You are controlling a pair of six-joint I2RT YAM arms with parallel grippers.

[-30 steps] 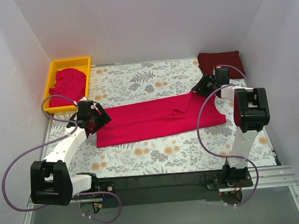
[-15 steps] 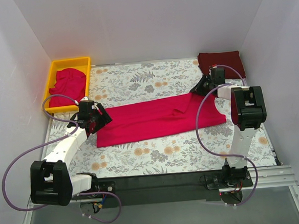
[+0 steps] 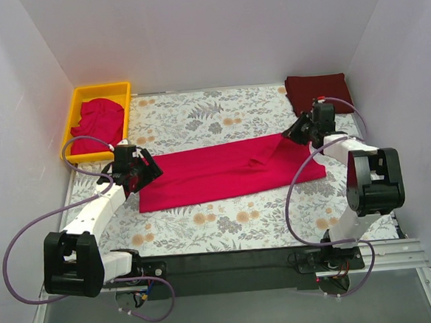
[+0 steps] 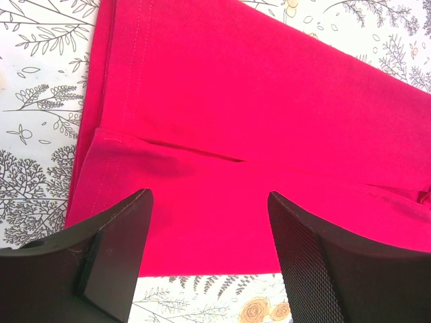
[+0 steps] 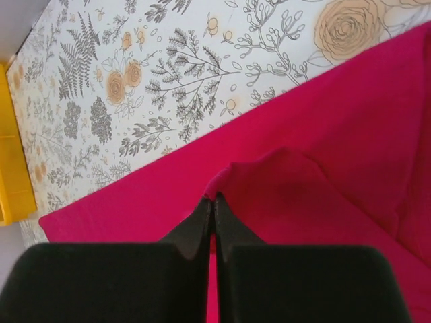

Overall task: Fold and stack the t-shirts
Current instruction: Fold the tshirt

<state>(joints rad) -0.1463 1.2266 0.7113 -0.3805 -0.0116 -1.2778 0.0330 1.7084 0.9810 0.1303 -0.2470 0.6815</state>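
On the floral table (image 3: 198, 118) the shirt (image 3: 216, 176) is laid flat mid-table, its far right edge now clamped by the right gripper (image 3: 291, 132) (apart a second ago), while the left gripper (image 3: 146, 174), jaws held apart, is poised over the left end: a fold is judged begun.

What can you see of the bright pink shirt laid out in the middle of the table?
The pink shirt is plain, soft knit cloth with stitched hems, folded lengthwise into a long band lying flat across the flowered table cover. A flap lies doubled over toward its right end. The right claw is shut, pinching a raised peak of cloth at the far edge there. The left claw hangs open over the left end.
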